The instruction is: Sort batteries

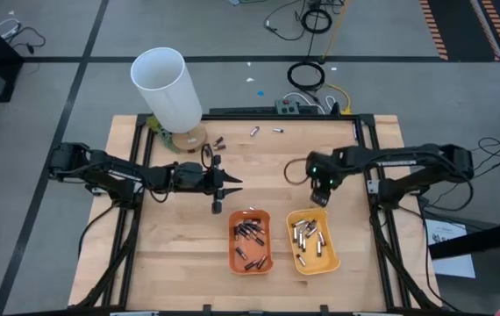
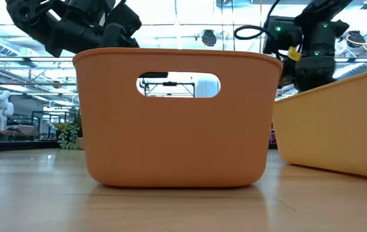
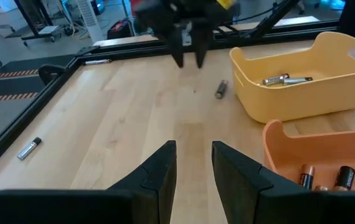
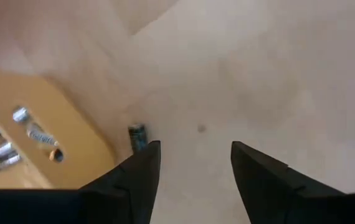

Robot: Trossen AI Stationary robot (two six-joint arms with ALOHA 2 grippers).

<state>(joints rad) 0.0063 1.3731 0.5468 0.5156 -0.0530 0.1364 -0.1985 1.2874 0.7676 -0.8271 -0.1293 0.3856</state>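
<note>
Wooden tabletop (image 1: 180, 246) under the right gripper (image 4: 193, 165), fingers spread above a stray battery (image 4: 137, 137) beside the yellow bin (image 1: 331, 262) of silvery cells (dark ones fill the orange bin (image 1: 232, 254)), so it probably must drop and pinch next, while the left gripper (image 3: 193, 168) waits open nearby

**Materials and surface finishes**

Table (image 1: 180, 254): pale wood, smooth, matt, visible grain. Orange tray (image 1: 251, 240) and yellow tray (image 1: 312, 241), at its 3 o'clock: smooth plastic, faint sheen. Batteries (image 1: 248, 235): dark casings, coppery ends; those in yellow tray (image 3: 286, 79) looked silvery metallic. White tube (image 1: 167, 88): smooth, matt.
</note>
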